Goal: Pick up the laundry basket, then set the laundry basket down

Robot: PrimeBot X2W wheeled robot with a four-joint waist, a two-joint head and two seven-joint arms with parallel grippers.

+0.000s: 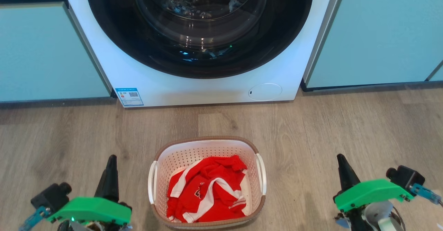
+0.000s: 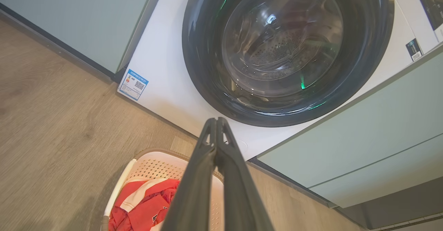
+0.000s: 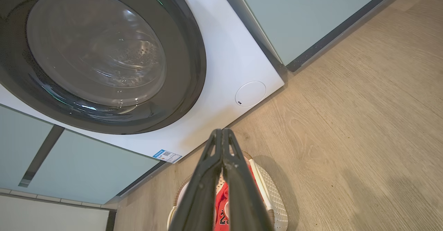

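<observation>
Cream-white perforated plastic with a brown rim: in the head view, the laundry basket (image 1: 204,151) stands on the wooden floor (image 1: 346,127). It is to the right of your left end effector (image 1: 111,161) and to the left of your right end effector (image 1: 341,159), and neither touches it. A red garment (image 1: 207,189) lies inside. This fits a basket waiting to be lifted, and equally one put back down; you can't tell which.

In the left wrist view, the left end effector (image 2: 216,121) has its fingers pressed together, holding nothing. The basket (image 2: 152,165) is low and left of its tips.

In the right wrist view, the right end effector (image 3: 222,132) is likewise pressed together and empty. The basket (image 3: 273,196) is low behind its fingers, and the washing machine (image 3: 221,68) is beyond its tips.
</observation>
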